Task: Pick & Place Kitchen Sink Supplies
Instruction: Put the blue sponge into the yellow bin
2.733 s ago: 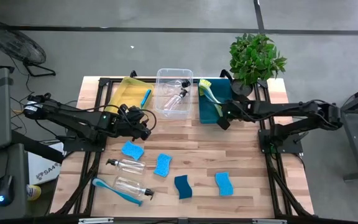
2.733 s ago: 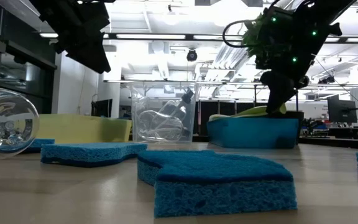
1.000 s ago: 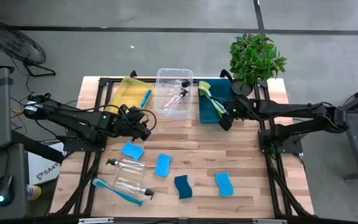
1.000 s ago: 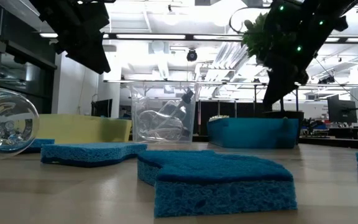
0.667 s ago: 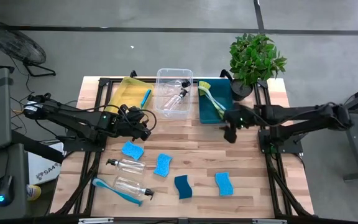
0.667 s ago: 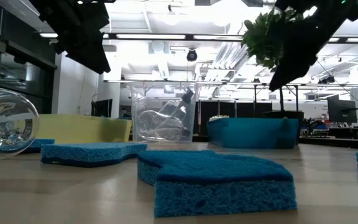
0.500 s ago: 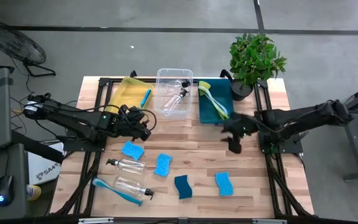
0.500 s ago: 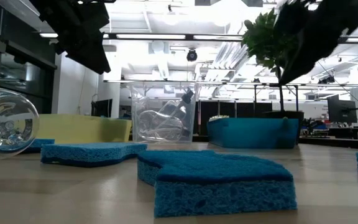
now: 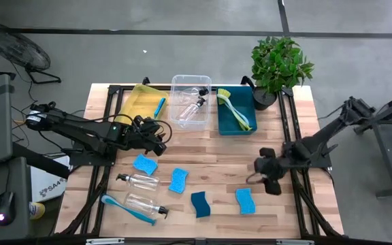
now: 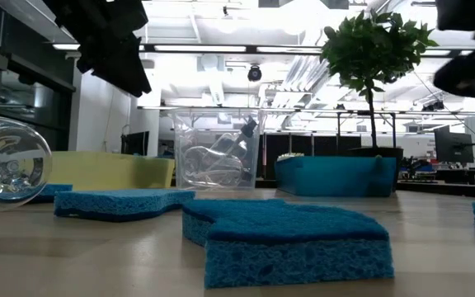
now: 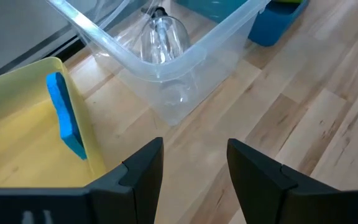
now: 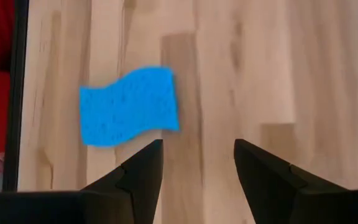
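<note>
- We see the right gripper [image 9: 267,168] hanging over the bare wood near the right edge of the table [image 9: 216,153], its fingers parted and holding nothing.
- A light blue sponge [image 9: 245,201] lies flat on the wood just beside that gripper.
- The left gripper [image 9: 159,138] waits by the yellow bin [image 9: 133,104], its fingers spread and empty.
- A yellow-green brush [image 9: 233,109] lies in the teal bin [image 9: 226,123], and a bottle [image 9: 191,109] lies in the clear bin [image 9: 190,82].
- Three more sponges, two bottles and a blue brush [image 9: 126,208] lie on the table's front half.
</note>
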Available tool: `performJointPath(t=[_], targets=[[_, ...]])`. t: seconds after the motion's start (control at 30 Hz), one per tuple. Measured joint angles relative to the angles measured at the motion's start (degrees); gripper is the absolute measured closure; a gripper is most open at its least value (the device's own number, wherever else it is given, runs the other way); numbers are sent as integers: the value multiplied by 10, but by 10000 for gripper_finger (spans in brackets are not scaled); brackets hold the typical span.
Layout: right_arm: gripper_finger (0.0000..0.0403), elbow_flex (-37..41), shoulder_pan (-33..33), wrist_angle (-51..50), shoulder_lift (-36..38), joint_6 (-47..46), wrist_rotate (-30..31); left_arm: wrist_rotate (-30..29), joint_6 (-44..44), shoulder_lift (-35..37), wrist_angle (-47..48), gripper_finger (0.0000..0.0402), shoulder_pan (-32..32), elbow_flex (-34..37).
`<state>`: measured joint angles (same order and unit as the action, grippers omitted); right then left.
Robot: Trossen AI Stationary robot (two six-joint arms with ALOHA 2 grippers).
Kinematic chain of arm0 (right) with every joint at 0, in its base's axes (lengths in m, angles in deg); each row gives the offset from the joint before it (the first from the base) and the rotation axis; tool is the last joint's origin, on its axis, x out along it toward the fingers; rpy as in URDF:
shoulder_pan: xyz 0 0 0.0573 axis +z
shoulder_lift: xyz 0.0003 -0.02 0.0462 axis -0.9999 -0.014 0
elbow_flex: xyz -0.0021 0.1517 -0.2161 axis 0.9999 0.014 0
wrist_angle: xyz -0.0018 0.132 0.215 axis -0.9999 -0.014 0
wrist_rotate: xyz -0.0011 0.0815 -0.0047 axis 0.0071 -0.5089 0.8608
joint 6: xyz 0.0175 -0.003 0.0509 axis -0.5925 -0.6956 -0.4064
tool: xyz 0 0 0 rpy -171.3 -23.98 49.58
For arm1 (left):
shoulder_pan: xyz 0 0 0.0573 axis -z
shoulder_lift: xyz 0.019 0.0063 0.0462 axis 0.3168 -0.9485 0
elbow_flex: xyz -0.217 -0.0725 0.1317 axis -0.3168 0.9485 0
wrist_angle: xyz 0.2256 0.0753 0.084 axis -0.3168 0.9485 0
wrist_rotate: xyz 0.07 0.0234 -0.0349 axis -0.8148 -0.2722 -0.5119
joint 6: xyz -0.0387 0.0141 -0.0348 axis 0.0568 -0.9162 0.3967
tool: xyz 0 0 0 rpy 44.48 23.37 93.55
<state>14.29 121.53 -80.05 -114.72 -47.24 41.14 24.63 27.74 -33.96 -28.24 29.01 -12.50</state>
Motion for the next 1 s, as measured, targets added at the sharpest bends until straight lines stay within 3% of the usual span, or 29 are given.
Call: performJointPath(t=[0.23,0.53,1.0], targets=[[212,0,68,49,-95,-24,29,0,-1,0,-3,228,0,0],[212,0,72,129,-213,-23,36,10,-1,0,-4,228,0,0],[233,1,70,188,-241,-19,24,14,-1,0,-7,228,0,0]])
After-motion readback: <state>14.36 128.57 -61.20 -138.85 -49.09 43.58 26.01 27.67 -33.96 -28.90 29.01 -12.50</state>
